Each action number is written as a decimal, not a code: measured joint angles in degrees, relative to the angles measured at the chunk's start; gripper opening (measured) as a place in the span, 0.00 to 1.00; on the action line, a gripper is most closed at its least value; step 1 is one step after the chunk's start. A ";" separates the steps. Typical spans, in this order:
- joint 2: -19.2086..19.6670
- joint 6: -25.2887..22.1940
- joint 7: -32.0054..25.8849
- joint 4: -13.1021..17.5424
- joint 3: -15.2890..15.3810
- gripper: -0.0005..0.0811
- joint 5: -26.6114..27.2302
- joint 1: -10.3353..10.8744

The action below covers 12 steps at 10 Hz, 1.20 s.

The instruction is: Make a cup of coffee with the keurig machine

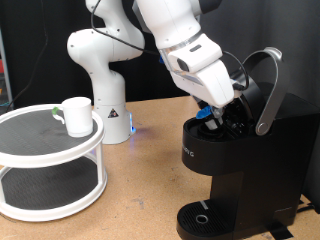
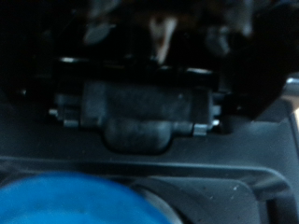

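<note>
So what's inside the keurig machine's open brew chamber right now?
With the keurig machine lid raised, the gripper reaches into the chamber, and something blue shows at its tip. The wrist view shows a blurred blue round top. Whether it is seated is hidden.

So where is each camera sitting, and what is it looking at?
Exterior view: off the arm, facing the table; it shows the white arm, its fingers inside the open keurig machine, and the cup on a round shelf.
Wrist view: on the hand, looking closely into the dark machine; no fingers clearly show.
Shared: the machine and a blue-topped pod.
</note>
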 joint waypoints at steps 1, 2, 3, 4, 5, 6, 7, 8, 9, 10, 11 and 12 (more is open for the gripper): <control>0.20 0.07 0.41 0.01 0.01 0.55 -0.94 0.00; 0.42 0.07 0.61 0.01 0.02 0.55 -1.43 0.00; 0.76 0.10 0.62 0.11 0.02 0.55 -1.61 0.00; 1.08 0.25 0.74 0.26 0.02 0.55 -2.08 -0.05; 1.24 0.30 1.49 0.32 0.04 0.55 -3.13 -0.06; 1.47 0.33 2.67 0.59 0.21 0.55 -4.48 -0.05; 1.68 0.33 4.14 0.89 0.46 0.55 -5.92 -0.05; 1.94 0.33 5.45 1.17 0.70 0.55 -6.98 -0.03; 2.66 0.61 6.26 1.60 1.19 0.55 -7.14 0.02; 3.44 0.86 6.98 2.03 1.60 0.55 -7.20 0.02; 4.24 0.89 7.54 2.34 1.90 0.55 -7.20 0.04; 4.66 0.89 8.35 2.70 2.09 0.55 -7.30 0.03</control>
